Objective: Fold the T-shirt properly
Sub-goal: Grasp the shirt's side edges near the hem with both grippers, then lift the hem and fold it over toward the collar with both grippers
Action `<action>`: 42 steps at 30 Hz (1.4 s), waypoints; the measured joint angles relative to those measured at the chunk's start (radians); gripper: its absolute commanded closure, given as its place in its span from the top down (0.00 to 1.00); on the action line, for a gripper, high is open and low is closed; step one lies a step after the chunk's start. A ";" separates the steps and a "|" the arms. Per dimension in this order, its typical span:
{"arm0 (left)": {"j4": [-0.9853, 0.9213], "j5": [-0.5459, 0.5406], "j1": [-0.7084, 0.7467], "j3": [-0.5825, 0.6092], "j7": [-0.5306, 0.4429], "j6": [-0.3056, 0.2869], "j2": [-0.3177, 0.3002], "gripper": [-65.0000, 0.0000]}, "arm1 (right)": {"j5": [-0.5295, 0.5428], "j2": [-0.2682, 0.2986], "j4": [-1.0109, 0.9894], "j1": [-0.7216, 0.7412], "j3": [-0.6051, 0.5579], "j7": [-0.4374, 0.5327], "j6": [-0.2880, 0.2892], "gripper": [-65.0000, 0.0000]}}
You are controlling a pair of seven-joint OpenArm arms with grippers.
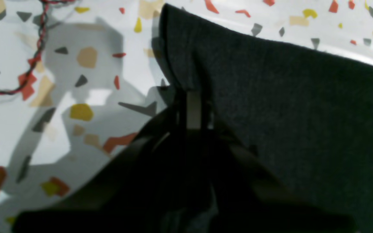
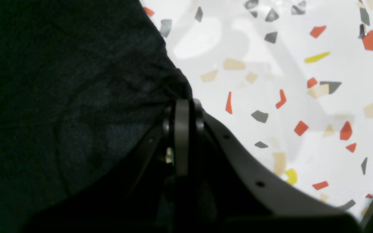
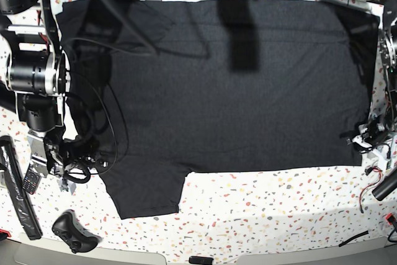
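The T-shirt (image 3: 236,91) is spread flat, plain side up, on the desk (image 3: 260,215); the far side, with its sleeve, is already folded in. Its edges are pinched by the closed left tool (image 1: 193,97) at 3 o'clock and the closed right tool (image 2: 183,106) at 8 o'clock, so the near side's fold and those after it are judged left.

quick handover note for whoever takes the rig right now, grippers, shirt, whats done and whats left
Left gripper: shut on the T-shirt, pinching a lifted black edge, at the right of the base view.
Right gripper: shut on the T-shirt, at the cloth's edge on the left of the base view.
T-shirt: spread nearly flat on the speckled table, plain black side up, one sleeve sticking out toward the near edge. No print visible.
Done: shirt laid out, far side folded in, both edges gripped.
Left: the near side's fold and those after it; only the far side's is visible yet.
Note: loose cables lie over the cloth by the right arm, and a black controller sits near the front edge.
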 measured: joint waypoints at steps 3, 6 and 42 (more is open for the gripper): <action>0.000 -0.003 0.000 0.000 -0.001 0.000 0.002 0.00 | 0.000 0.000 0.000 -0.002 0.000 0.007 0.000 0.00; 0.000 -0.003 0.000 0.000 -0.008 0.000 0.008 0.00 | -0.008 0.000 0.000 -0.004 0.000 0.018 0.001 0.00; 0.802 -0.241 0.568 -0.330 0.210 -0.005 0.024 0.00 | 0.119 0.017 0.984 -0.577 0.216 -0.150 0.146 0.00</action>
